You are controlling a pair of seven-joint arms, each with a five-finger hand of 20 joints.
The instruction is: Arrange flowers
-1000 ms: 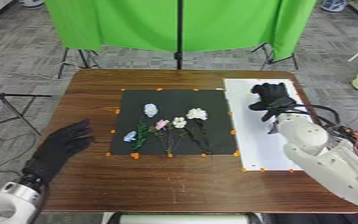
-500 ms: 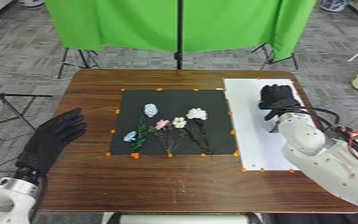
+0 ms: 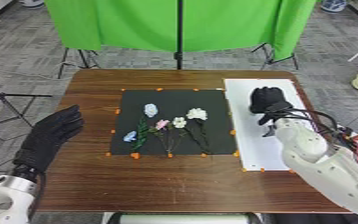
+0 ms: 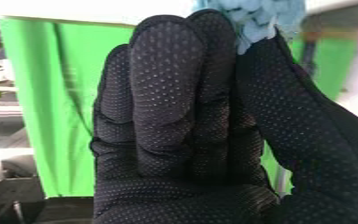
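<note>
In the head view, my right hand (image 3: 268, 100) is over the white board on the table's right side. The right wrist view shows my right hand (image 4: 167, 100) pinching a light-blue flower (image 4: 255, 17) between fingers and thumb. On the black mat lie a pale blue flower (image 3: 151, 110), a smaller blue flower (image 3: 130, 136), a pink flower (image 3: 162, 124), a small cream flower (image 3: 179, 122) and a larger white flower (image 3: 197, 114), their stems towards the near edge. My left hand (image 3: 49, 135) is open at the table's left edge, away from the flowers.
The black mat (image 3: 167, 97) and white board (image 3: 260, 157) lie side by side, with orange marks along their edges. Brown wood (image 3: 158, 185) surrounds them. Beyond the table's far edge stand a green cloth (image 3: 122, 30) and its thin stands.
My left hand has risen a little, with a slight sideways shift. My right hand has shifted slightly over the white board, first right, then back left. The flowers on the mat have stayed put.
</note>
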